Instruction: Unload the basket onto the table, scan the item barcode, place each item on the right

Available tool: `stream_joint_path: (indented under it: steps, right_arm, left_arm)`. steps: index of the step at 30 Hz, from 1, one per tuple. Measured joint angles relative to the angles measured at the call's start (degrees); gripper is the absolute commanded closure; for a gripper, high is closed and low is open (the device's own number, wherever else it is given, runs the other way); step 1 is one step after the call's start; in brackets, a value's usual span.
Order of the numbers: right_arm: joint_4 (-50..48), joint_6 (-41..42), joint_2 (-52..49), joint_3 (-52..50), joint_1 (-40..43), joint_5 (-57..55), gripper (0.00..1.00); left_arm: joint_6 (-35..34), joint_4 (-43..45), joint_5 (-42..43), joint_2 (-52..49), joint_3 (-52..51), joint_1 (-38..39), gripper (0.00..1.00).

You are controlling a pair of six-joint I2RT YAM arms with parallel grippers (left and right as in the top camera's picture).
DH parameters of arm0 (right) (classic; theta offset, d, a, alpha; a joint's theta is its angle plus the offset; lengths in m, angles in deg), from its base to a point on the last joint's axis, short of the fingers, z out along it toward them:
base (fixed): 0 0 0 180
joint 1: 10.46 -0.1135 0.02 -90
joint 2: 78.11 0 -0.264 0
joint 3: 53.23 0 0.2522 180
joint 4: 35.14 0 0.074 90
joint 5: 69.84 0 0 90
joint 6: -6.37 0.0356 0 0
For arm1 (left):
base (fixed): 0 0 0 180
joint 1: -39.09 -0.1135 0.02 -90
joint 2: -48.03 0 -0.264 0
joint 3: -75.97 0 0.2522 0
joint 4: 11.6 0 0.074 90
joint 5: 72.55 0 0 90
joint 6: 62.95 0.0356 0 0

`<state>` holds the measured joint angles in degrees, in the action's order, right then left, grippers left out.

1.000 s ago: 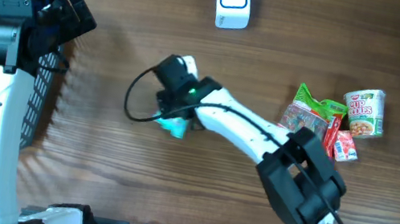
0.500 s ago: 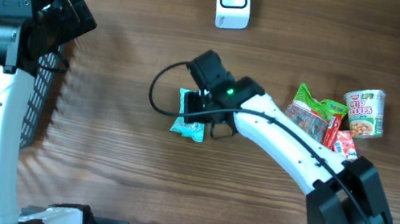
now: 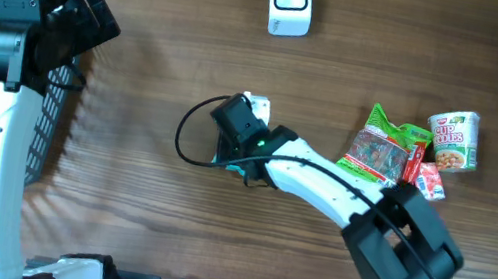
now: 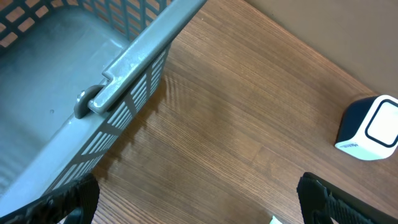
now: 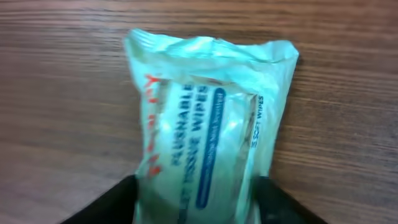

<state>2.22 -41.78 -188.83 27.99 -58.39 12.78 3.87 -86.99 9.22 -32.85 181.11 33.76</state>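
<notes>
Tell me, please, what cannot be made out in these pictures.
No barcode shows on the wipes pack; right wrist view gives only its blurred front face.
Overhead: the wipes pack is mostly hidden under the right gripper.
Left wrist view: the scanner is cut off by the right edge.
Overhead: print on the snack packets is too small to read.
</notes>
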Motion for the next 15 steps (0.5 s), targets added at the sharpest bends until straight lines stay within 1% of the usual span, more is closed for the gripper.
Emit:
stream_joint_path:
  steps: [2, 3, 4, 7, 9, 11, 12, 13, 15]
  right_arm:
    - [-0.5, 0.3, -0.7, 0.0, 0.0, -0.1, 0.50]
    - [-0.5, 0.3, -0.7, 0.0, 0.0, -0.2, 0.64]
    - [-0.5, 0.3, -0.7, 0.0, 0.0, -0.2, 0.67]
    - [-0.5, -1.3, -0.3, 0.1, 0.2, 0.8, 0.67]
    - [0.2, -2.2, 0.8, 0.1, 1.4, 4.9, 0.67]
    - [0.4, -4.5, 5.5, 0.1, 5.2, 12.9, 0.66]
    - [0.5, -6.7, 9.3, 0.1, 9.5, 22.1, 0.65]
    - [0.5, -8.2, 10.6, 0.1, 11.3, 25.7, 0.65]
    - [1.3, -11.7, 12.9, 0.1, 18.4, 41.2, 0.65]
  left_arm:
    - [0.0, 0.0, 0.0, 0.0, 0.0, 0.0, 0.00]
    - [0.0, 0.0, 0.0, 0.0, 0.0, 0.0, 0.00]
    - [0.0, 0.0, 0.0, 0.0, 0.0, 0.0, 0.00]
    - [0.0, 0.0, 0.0, 0.0, 0.0, 0.0, 0.00]
    - [0.0, 0.0, 0.0, 0.0, 0.0, 0.0, 0.00]
    - [0.0, 0.0, 0.0, 0.0, 0.0, 0.0, 0.00]
    - [0.0, 0.0, 0.0, 0.0, 0.0, 0.0, 0.00]
    - [0.0, 0.0, 0.0, 0.0, 0.0, 0.0, 0.00]
    - [0.0, 0.0, 0.0, 0.0, 0.0, 0.0, 0.00]
